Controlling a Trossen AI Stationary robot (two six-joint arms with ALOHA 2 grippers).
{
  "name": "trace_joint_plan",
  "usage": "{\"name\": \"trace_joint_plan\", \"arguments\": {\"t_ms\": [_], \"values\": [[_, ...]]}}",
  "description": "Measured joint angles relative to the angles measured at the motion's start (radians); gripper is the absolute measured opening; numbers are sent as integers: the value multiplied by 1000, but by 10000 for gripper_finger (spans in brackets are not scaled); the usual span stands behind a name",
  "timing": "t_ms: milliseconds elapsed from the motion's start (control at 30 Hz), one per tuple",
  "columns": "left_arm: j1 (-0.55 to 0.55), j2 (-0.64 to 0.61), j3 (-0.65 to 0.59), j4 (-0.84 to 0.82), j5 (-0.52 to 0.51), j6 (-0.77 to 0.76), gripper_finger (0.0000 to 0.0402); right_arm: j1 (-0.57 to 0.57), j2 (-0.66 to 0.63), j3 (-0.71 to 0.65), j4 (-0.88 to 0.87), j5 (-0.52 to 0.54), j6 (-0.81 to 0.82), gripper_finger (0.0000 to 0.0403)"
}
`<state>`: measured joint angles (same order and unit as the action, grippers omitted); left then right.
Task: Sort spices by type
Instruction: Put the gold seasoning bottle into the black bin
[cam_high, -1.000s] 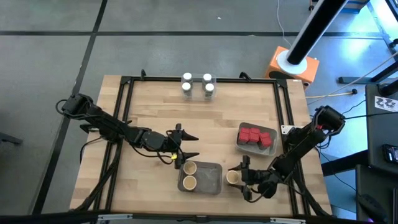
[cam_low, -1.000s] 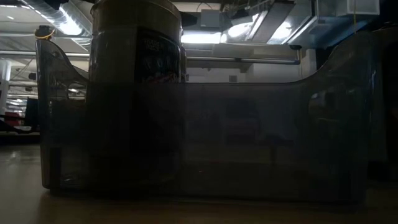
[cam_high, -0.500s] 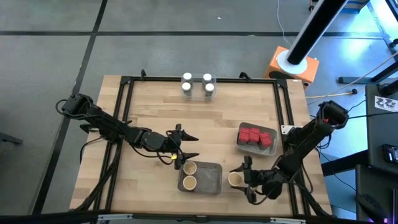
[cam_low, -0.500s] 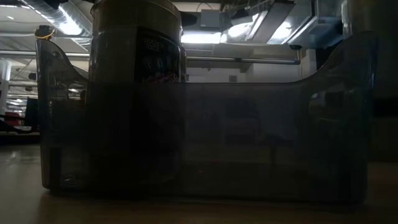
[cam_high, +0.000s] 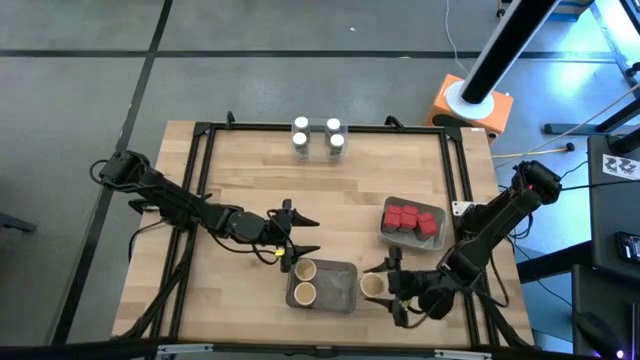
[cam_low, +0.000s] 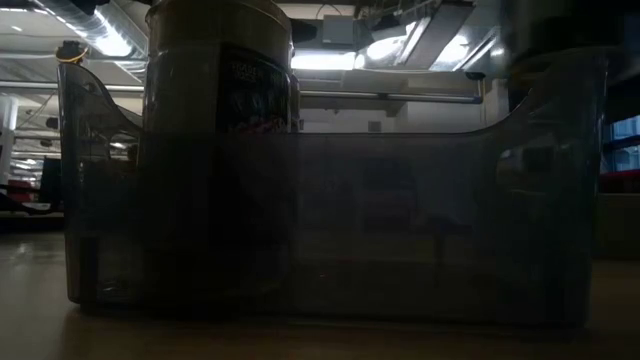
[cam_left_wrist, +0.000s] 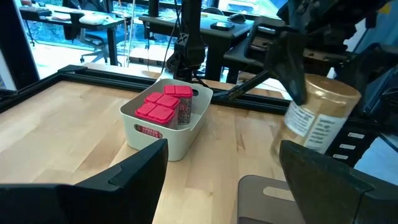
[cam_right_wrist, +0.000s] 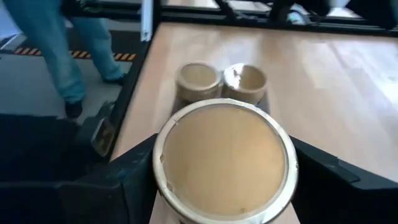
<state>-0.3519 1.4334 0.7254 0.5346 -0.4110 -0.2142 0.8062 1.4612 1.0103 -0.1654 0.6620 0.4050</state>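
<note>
Right gripper (cam_high: 383, 287): we find it near the table's front edge, right of the clear tray, its fingers clamped on either side of 1 tan-topped jar (cam_high: 372, 286). In the right wrist view that jar (cam_right_wrist: 225, 160) fills the space between the 2 dark fingers, so its body below the lid is hidden from us.

Left gripper (cam_high: 300, 234): we log it near the table's middle, just behind the clear tray's left end, jaws spread wide with nothing between them.

Wooden table (cam_high: 250, 185): its front edge is cut off at the bottom of the high view.

Clear tray (cam_high: 343, 288): sits at the front centre. It holds 2 tan-topped jars (cam_high: 305, 281) at its left end, 1 behind the other. In the low view the tray wall (cam_low: 400, 220) blocks much of the view; we make out 1 jar (cam_low: 220, 150) dimly through it, its top rising clear above the wall, label unreadable.

Grey tray (cam_high: 384, 229): stands to the right, behind the right gripper. It carries the red packs (cam_high: 410, 219); we count about 5 tops, though the exact number is hard to make out.

White-capped jars (cam_high: 317, 138): 4 stand in a tight square at the table's rear centre, well apart from both arms.

Person's legs (cam_right_wrist: 59, 43): seen beyond the table in the right wrist view, upper part cut off.
</note>
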Motion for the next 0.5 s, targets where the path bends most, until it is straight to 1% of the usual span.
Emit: {"name": "trace_joint_plan", "arguments": {"t_ms": [167,333,500], "values": [[0,0,0,0,0,0,292,-71,0,0,21,-14,-29,278],[0,0,0,0,0,0,292,-129,14,-12,163,-79,-101,278],[0,0,0,-1,0,4,292,-181,86,-16,256,-154,-129,278]]}}
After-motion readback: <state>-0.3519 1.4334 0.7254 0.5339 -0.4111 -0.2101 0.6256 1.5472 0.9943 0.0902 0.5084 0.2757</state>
